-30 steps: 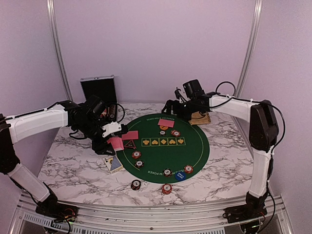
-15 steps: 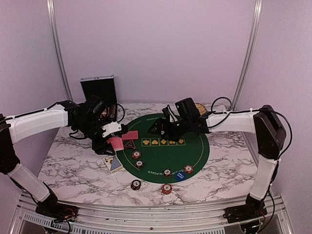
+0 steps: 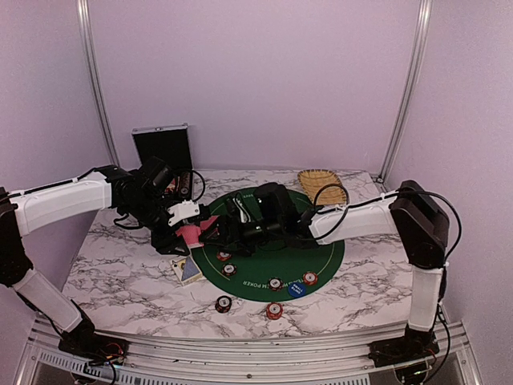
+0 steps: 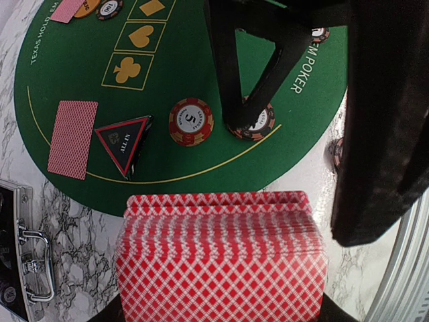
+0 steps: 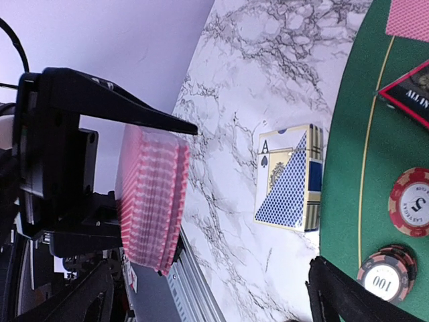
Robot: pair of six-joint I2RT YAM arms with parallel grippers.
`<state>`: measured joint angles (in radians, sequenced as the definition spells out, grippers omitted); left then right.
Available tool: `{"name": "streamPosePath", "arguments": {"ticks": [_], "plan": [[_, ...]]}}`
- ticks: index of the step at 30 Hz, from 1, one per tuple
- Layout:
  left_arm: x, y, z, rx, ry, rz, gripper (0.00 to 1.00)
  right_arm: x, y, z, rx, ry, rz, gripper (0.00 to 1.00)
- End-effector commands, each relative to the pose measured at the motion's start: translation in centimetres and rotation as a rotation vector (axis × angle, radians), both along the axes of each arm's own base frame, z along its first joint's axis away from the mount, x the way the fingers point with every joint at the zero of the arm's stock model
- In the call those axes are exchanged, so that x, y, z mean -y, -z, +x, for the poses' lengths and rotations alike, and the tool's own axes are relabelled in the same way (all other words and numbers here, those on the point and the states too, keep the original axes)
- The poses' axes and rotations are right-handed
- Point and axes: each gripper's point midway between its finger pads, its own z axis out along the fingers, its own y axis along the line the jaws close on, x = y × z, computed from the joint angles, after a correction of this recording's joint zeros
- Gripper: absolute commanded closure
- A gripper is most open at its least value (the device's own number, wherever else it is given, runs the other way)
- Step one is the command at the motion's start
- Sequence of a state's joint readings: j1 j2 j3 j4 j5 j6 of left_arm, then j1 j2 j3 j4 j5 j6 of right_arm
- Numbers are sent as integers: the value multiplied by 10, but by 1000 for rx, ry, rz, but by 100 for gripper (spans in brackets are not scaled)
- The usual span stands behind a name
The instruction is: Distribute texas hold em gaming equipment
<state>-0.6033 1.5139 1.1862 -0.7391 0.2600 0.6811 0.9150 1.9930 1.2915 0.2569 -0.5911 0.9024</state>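
Dealing looks roughly half done: your left gripper (image 3: 189, 233) clenches a thick deck of red-backed playing cards (image 4: 221, 261) over the left half of the marble counter (image 3: 104, 265), just off the left rim of the round green felt mat (image 3: 325, 245). Your right gripper (image 3: 221, 233) stretches across the mat from the right edge, fingers spread wide and empty, just beside the deck.

Already on the felt are two red-backed cards (image 4: 72, 139), with a black triangular marker (image 4: 124, 141) just beside one of them, and a red-and-dark striped poker chip (image 4: 191, 121) marked 5, one of several ringing the mat. A blue round button disc (image 3: 296, 289) sits at the mat's near rim. Two more chips lie on bare marble toward the counter's near edge. A blue-and-gold card box (image 5: 288, 178) lies flat beside the mat.

With most of the pack undealt, you likely have the bulk of the cards left to hand out.
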Motion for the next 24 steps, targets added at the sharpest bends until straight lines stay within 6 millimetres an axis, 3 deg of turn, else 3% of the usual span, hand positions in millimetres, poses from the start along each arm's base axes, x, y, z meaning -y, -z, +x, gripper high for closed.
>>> {"name": "streamPosePath", "arguments": {"ticks": [1,15,24], "plan": [[1,-16,-2,23,13,-21,94,-19,-18,-4,-25,-31,113,1],[1,-16,-3,22,12,-22,94,-37,-17,-6,-95,-56,206,1],[1,-13,-1,16,11,-16,95,-60,-22,-4,-123,-100,262,1]]}}
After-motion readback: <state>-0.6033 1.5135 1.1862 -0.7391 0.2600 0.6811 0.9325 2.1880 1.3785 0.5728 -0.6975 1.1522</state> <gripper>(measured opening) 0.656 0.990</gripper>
